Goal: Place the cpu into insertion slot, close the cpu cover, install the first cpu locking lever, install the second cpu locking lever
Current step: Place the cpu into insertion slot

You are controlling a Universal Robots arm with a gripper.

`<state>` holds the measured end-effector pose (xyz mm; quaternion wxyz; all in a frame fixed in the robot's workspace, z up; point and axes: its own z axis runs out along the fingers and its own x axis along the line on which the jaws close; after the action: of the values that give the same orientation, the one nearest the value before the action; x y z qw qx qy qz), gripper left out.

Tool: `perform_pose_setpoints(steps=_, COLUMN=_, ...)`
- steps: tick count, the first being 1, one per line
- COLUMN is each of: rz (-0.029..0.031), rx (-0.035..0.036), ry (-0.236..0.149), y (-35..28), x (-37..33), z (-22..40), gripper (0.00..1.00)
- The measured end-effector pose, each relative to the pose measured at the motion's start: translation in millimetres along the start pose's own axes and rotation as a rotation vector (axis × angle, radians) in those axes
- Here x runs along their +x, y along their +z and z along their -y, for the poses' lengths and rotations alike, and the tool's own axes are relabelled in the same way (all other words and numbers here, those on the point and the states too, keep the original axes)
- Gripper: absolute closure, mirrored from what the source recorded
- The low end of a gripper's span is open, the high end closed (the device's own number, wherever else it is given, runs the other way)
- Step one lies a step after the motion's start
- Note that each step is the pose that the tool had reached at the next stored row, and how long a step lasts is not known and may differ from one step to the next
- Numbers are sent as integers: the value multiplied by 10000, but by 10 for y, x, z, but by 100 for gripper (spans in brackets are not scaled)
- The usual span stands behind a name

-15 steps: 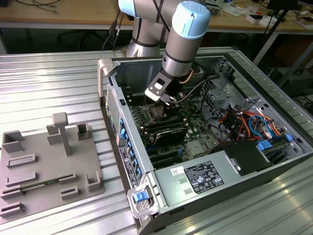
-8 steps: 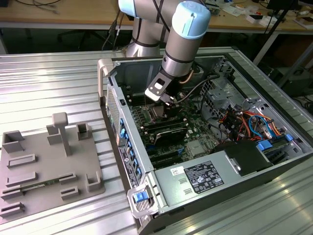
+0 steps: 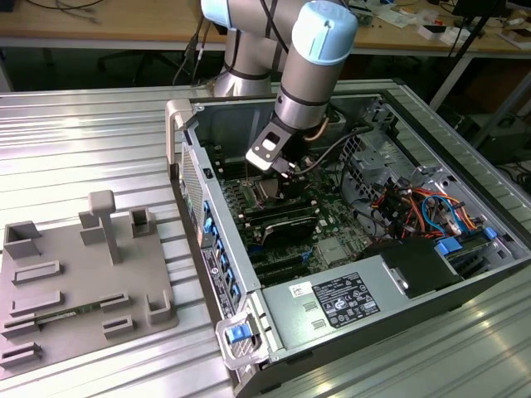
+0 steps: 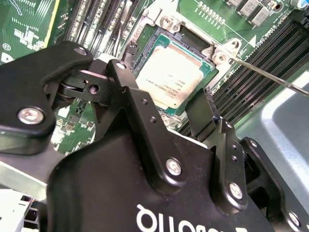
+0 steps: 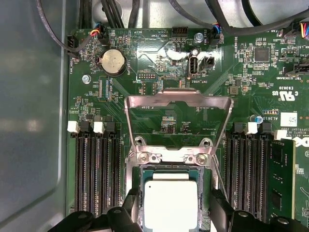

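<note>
The cpu [image 5: 171, 203] [image 4: 174, 72], a flat square chip with a dull silver top, lies in the socket on the green motherboard. My gripper [image 5: 174, 215] [image 4: 164, 99] [image 3: 280, 172] hovers just over it, open. Its black fingers [image 5: 130, 205] stand on either side of the chip with a gap to each edge. The cpu cover [image 5: 178, 98], a thin silvery frame with an open centre, is swung back from the socket on its hinge. A thin wire locking lever [image 4: 270, 77] sticks out past one socket corner.
The work is inside an open computer case [image 3: 187, 133] lying on a ribbed metal table. Memory slots [image 5: 96, 169] flank the socket, and cables [image 3: 415, 207] and a power supply [image 3: 340, 303] lie toward the exterior view's right. A grey fixture tray [image 3: 83, 282] sits on the exterior view's left.
</note>
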<state>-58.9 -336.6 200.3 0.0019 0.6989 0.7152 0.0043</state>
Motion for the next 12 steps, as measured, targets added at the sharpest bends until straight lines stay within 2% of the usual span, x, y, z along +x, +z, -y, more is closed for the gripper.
perform_pose_setpoints(steps=8, rz=-12, rx=0, ry=1, y=-9, x=6, z=0, gripper=31)
perform_pose_setpoints(steps=12, rz=-94, rx=-2, ry=1, y=11, x=11, z=0, gripper=31)
